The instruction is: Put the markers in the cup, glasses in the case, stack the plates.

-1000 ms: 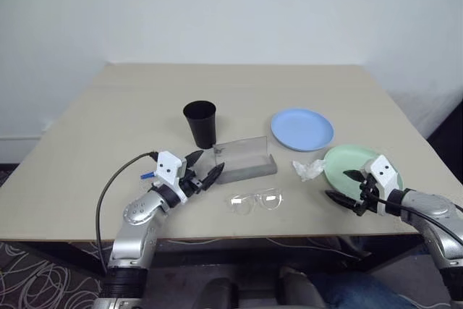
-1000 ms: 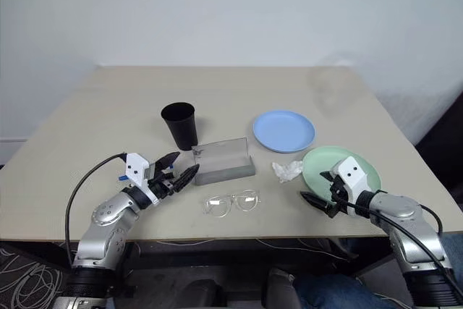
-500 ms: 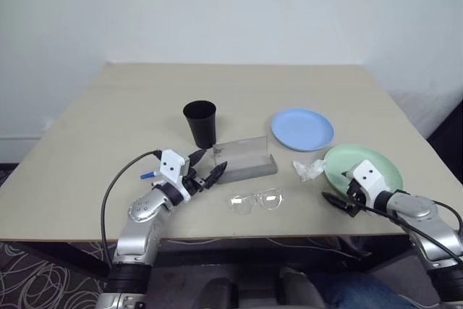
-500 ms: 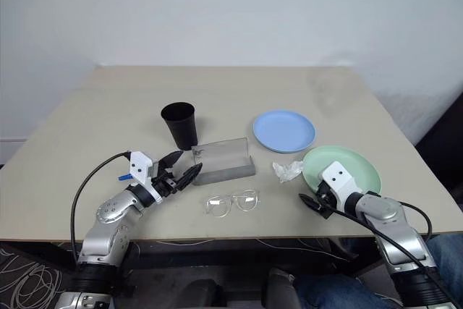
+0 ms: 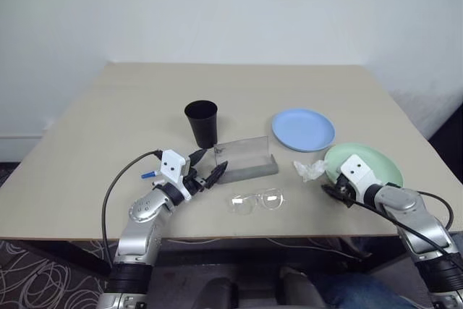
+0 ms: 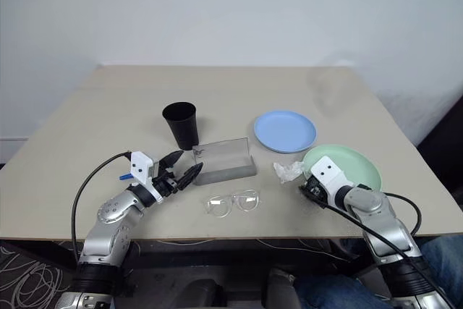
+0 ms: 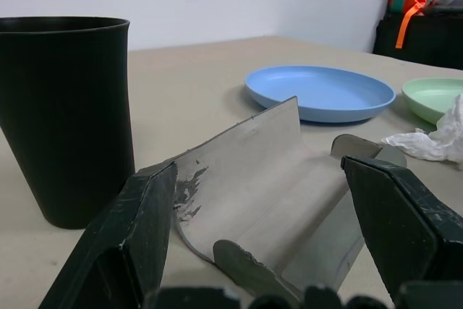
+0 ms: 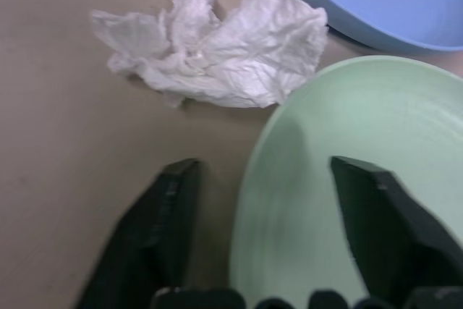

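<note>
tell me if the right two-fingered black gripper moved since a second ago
Yes. The right gripper slid in over the near rim of the round mint green plastic plate, closer to the crumpled white tissue.

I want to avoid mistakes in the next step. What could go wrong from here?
1. The right gripper straddles the green plate's rim, jaws not yet shut on it; a shallow edge grip could let the plate slip or tilt.
2. The crumpled tissue lies close beside that rim and may be dragged along.
3. The blue plate sits just beyond, so a careless lift could bump it.
</note>
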Robot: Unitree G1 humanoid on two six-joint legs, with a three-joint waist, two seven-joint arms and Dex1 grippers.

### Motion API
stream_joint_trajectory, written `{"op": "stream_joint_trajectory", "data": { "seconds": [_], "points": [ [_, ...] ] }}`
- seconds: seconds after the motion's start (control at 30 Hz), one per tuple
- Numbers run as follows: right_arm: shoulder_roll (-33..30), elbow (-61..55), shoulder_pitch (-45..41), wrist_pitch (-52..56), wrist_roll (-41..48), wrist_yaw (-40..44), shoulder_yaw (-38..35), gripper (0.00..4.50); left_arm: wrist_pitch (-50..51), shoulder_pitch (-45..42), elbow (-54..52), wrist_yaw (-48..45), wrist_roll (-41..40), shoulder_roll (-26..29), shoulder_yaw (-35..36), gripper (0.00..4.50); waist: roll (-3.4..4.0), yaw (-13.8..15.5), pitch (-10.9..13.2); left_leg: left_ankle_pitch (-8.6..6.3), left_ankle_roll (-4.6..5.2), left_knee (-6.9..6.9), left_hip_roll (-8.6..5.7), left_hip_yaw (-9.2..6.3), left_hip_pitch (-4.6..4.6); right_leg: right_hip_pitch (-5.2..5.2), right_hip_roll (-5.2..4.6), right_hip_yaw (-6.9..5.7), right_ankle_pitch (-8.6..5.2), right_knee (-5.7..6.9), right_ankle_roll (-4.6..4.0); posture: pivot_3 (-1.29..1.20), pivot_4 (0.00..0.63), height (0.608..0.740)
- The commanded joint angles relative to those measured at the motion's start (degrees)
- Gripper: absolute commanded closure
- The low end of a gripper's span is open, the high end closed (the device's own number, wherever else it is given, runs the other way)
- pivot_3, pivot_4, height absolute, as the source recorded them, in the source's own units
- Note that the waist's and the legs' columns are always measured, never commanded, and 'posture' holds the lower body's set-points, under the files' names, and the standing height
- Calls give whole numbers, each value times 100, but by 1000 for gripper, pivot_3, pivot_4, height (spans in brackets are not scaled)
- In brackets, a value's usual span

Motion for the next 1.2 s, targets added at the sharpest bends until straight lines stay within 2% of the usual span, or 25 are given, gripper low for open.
{"op": "stream_joint_trajectory", "data": {
  "seconds": [0.03, 0.1, 0.4, 0.5, 0.53, 0.93, 1.2],
  "points": [
    [-48, -212, -100, 128, -119, -122, -86, 3033, -111, -44, -124, 12, 41, 9, 24, 628, 0, -1, 0, 0, 0, 0, 0, 0, -1, -1, 0, 0, 0, -1, 0, 0, 0, 721],
    [-59, -248, -102, 215, -181, -156, -77, 3758, -111, -49, -120, 10, 43, 12, 21, 628, 0, 0, 0, 0, 0, 0, 0, 0, -2, -1, 0, 0, 0, -1, 0, 0, 0, 721],
    [-37, -247, -144, 420, -279, -253, -92, 3758, -116, -115, -55, -22, 43, 34, 32, 628, -1, -3, 0, 0, 0, 0, 0, 0, -1, -2, 1, 0, 0, 1, 0, 0, 0, 721],
    [-41, -182, -197, 456, -314, -313, -117, 4393, -117, -143, -27, -24, 45, 33, 31, 628, -3, -6, -1, 0, 0, 0, 0, 1, -1, -1, 0, 0, 0, 0, 0, 0, 0, 721],
    [-38, -160, -215, 468, -330, -336, -128, 4482, -119, -149, -22, -23, 45, 33, 30, 628, -9, -13, -3, 0, 1, 1, 0, 2, 2, 1, 0, 1, 0, 0, 0, 0, 0, 721],
    [-15, 300, -528, 485, -579, -735, -182, 4482, -181, -205, 49, -12, 58, 12, 26, 628, -10, 0, -3, 1, 2, 4, 0, 6, -1, 0, -4, 0, 0, -1, 0, 0, 0, 721],
    [-71, 1048, -1043, -682, -876, -1135, -206, 4482, -209, -253, 104, -21, 67, 20, 41, 628, -6, -19, -2, 2, 4, 3, -1, 8, -6, -6, -2, 1, 1, 0, -1, 0, 0, 721]
  ]
}}
